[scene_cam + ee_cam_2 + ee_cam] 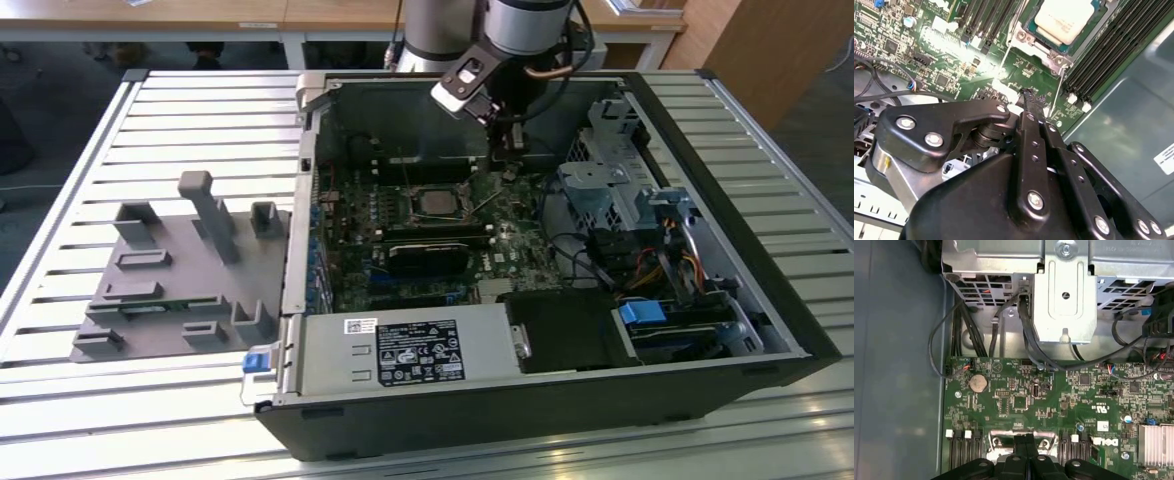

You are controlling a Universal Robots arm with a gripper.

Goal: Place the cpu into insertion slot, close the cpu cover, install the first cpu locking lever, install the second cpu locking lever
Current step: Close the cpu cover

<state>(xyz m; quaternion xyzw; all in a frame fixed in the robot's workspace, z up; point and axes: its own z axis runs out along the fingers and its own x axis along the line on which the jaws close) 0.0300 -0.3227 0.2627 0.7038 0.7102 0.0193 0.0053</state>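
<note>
Tool (1030, 96) closed on nothing, low beside insertion slot (1028, 39) holding cpu (1064, 17); judged risk: sideways slip scrapes green board (1024, 65) components

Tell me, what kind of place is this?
Probably a robotics lab or workshop. An open computer case sits on a slatted metal table, a robot arm's gripper reaches down over its green circuit board, and wooden desks stand behind.

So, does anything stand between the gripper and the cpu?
Nothing visible does. In the second wrist view the gripper is over the board, with just flat board and the socket's metal rim between it and the cpu.
</note>
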